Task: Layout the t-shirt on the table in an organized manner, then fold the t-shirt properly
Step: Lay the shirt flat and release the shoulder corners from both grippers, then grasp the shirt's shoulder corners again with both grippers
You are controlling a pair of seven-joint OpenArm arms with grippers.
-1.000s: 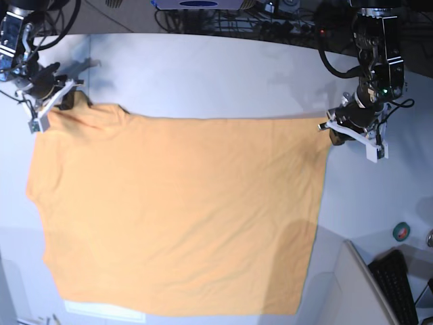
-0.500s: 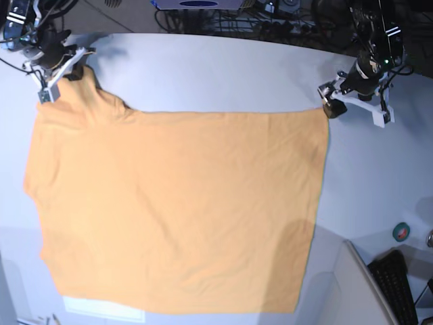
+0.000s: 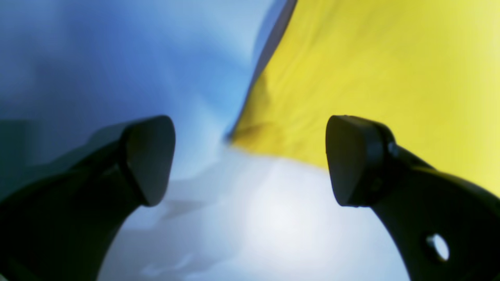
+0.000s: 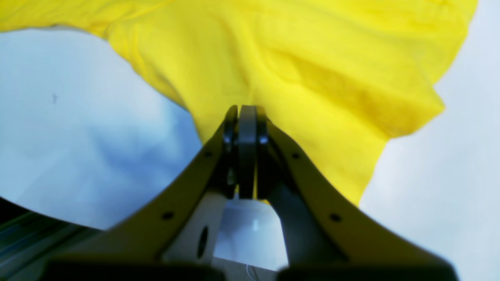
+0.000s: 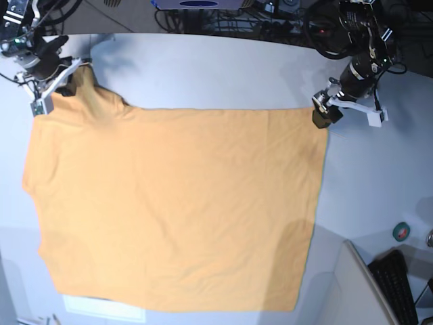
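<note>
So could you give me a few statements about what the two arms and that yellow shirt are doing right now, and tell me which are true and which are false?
1. The t-shirt lies spread out on the table. True.
2. The left gripper is clamped on the cloth. False: its jaws stand wide apart with nothing between them, the shirt's edge lying just beyond.
3. The right gripper is shut on the t-shirt. True: yellow fabric is pinched at its tips.
4. The t-shirt is already folded in half. False: it lies flat in one open sheet.
5. Black writing shows on the upward side. False: only plain fabric shows.
</note>
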